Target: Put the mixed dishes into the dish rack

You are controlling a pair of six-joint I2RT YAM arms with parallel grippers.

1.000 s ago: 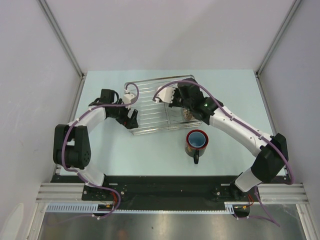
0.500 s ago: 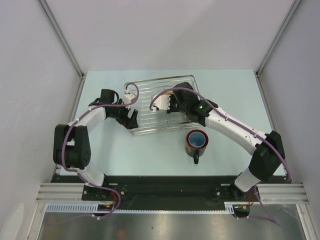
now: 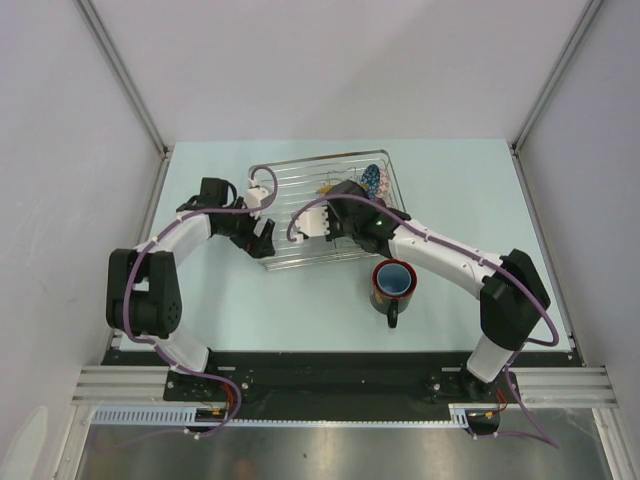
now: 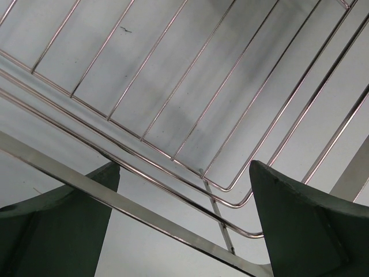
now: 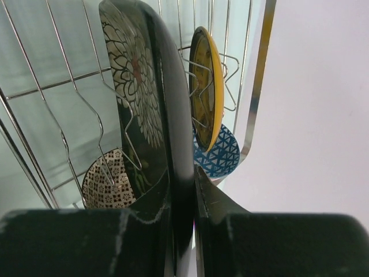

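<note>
The black plate [image 5: 141, 81] stands on edge at the centre of the right wrist view. It is glossy, with white outlined flowers and one red-centred bloom on its left face, and its thin rim faces the camera. The right gripper [image 5: 182, 199] is clamped on that rim, one pad on each face, over the middle of the rack [image 3: 290, 190].

To the right, the yellow plate [image 5: 207, 86] also stands on edge between wire prongs, apart from the black one. Below it lies the blue bowl [image 5: 222, 154], white triangles on blue, by the rack's end rail. At lower left the speckled bowl [image 5: 106, 184], brown dots on white, is partly hidden by the black plate.

In the top view the mug [image 3: 393, 283], dark with a red rim and blue inside, stands on the table [image 3: 470, 190] outside the rack. It is near the rack's lower right corner, with its handle towards the bottom of the frame.

The left gripper [image 4: 183, 167] is at the rack's lower left corner, fingers spread wide with the flat rim bar running between them. I cannot tell whether either finger touches the bar.

The table is pale blue-green and matt. White walls [image 3: 330, 70] and grey metal posts [image 3: 120, 75] enclose it.
</note>
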